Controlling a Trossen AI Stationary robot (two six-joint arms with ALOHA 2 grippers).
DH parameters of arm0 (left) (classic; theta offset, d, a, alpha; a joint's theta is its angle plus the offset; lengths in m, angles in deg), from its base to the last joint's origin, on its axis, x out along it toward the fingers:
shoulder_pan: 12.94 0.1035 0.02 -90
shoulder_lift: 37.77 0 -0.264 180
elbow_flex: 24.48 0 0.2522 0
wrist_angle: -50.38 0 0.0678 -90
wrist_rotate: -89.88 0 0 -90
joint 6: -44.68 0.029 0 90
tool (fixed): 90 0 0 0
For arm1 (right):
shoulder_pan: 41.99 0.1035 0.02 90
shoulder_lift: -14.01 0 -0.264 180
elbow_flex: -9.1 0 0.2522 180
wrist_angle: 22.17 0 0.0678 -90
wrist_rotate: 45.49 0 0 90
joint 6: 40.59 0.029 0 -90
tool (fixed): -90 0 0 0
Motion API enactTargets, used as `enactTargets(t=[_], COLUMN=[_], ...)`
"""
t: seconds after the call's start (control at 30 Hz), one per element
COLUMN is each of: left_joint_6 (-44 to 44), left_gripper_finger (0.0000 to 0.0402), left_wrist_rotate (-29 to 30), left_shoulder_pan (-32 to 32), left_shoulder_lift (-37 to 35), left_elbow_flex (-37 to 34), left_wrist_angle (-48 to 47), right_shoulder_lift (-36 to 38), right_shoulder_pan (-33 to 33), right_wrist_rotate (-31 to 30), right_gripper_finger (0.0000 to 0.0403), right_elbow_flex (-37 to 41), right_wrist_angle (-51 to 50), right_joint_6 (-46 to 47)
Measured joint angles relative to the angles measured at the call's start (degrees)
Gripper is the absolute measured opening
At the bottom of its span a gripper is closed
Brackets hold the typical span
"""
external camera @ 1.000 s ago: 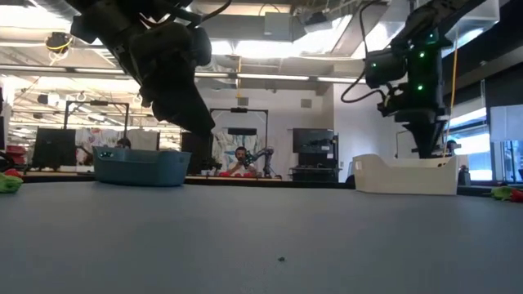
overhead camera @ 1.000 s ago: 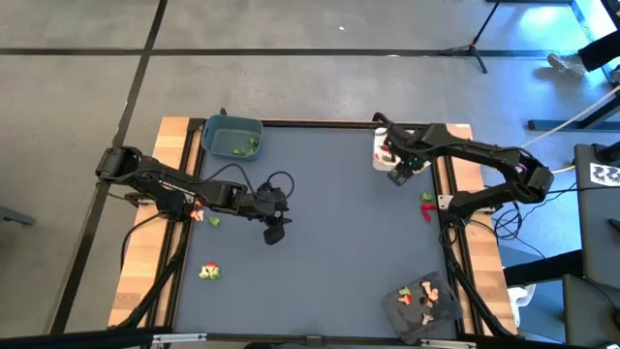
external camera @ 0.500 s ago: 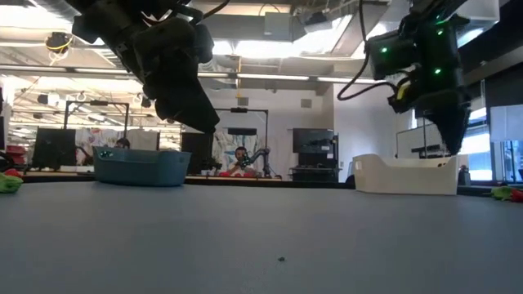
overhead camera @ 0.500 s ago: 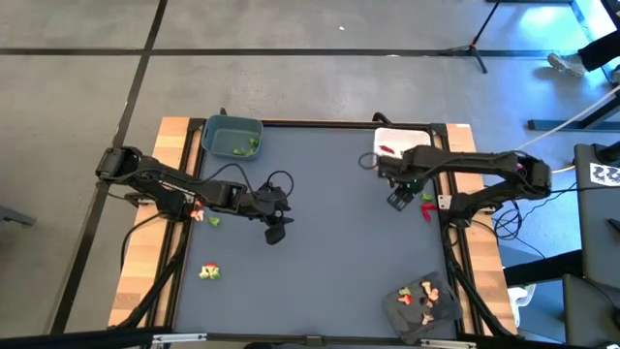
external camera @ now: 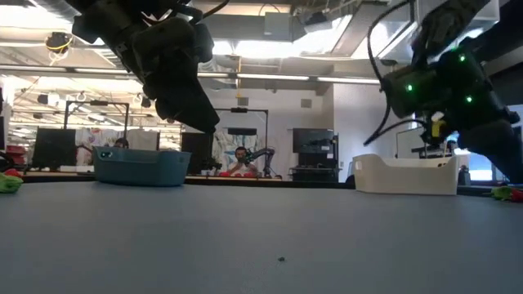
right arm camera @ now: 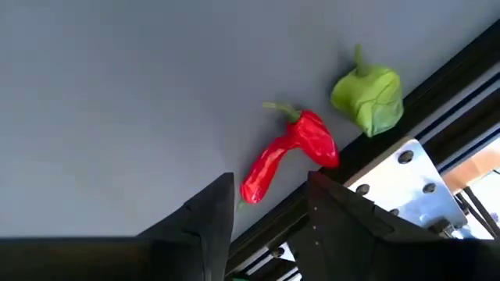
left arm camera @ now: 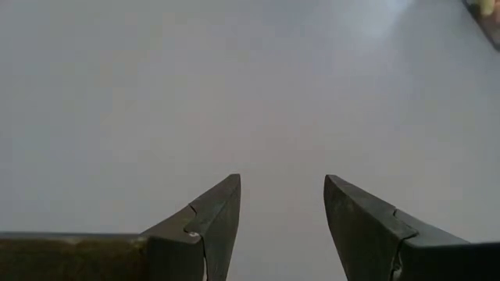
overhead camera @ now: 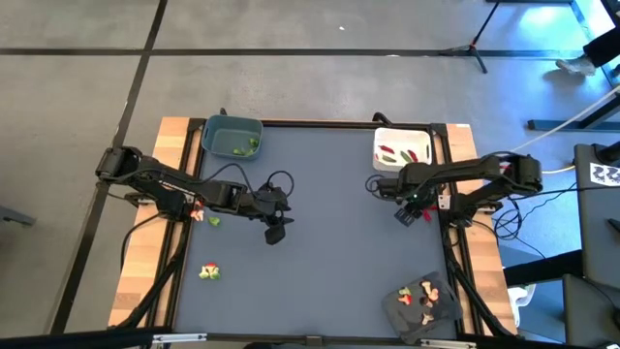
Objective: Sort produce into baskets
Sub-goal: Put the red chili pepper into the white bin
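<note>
My right gripper (overhead camera: pixel 408 215) is open and empty, low over the grey mat near its right edge. In the right wrist view (right arm camera: pixel 269 195) a red toy pepper (right arm camera: pixel 289 156) and a green toy pepper (right arm camera: pixel 367 95) lie on the mat just ahead of its fingers, beside the black frame rail. My left gripper (overhead camera: pixel 274 233) hangs open and empty above the middle-left of the mat (left arm camera: pixel 281 187). The blue-grey tub (overhead camera: pixel 232 136) at the far left holds green pieces. The white tub (overhead camera: pixel 402 147) at the far right holds red and green pieces. The dark grey tray (overhead camera: pixel 421 305) at the near right holds several pieces.
Loose produce lies by the mat's left edge: a red and a green piece (overhead camera: pixel 205 218) and a small cluster (overhead camera: pixel 208 272) nearer the front. The black frame rail (right arm camera: pixel 437 101) and a metal bracket (right arm camera: pixel 410 183) border the mat on the right. The mat's middle (overhead camera: pixel 339 242) is bare.
My right gripper has gone from over the white tub toward the table's near edge and down, to the peppers at the mat's right edge. The left arm has kept still.
</note>
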Motion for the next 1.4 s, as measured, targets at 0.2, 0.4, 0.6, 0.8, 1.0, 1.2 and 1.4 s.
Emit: enactTargets(t=[0.2, 0.4, 0.6, 0.8, 1.0, 1.2, 1.4], left_joint_6=[0.4, 0.5, 0.5, 0.5, 0.5, 0.9, 1.2], left_gripper_finger=[0.0180, 0.0180, 0.0180, 0.0180, 0.0180, 0.0180, 0.0180], left_wrist_rotate=[0.0, 0.0, 0.0, 0.0, 0.0, 0.0, 0.0], left_shoulder_pan=[0.0, 0.0, 0.0, 0.0, 0.0, 0.0, 0.0], left_shoulder_lift=[0.0, 0.0, 0.0, 0.0, 0.0, 0.0, 0.0], left_elbow_flex=[0.0, 0.0, 0.0, 0.0, 0.0, 0.0, 0.0], left_wrist_angle=[0.2, 0.2, 0.2, 0.2, 0.2, 0.2, 0.2], right_shoulder_lift=[-4.9, -10.1, -13.9, -13.9, -14.0, -12.5, -9.3], right_shoulder_pan=[0.0, 0.0, 0.0, 0.0, 0.0, 0.0, 0.0], right_wrist_rotate=[0.8, 1.3, 2.4, 2.8, 2.2, 1.6, -2.1], right_gripper_finger=[0.0163, 0.0160, 0.0108, 0.0017, 0.0033, 0.0032, 0.0032], right_elbow_flex=[0.3, 1.1, 2.5, 2.2, -0.2, -5.2, -10.1], right_wrist_angle=[0.7, 3.9, 4.5, 4.8, 2.5, -0.5, -1.4], right_joint_6=[-0.1, -0.5, -2.6, -6.1, -9.2, -12.2, -13.7])
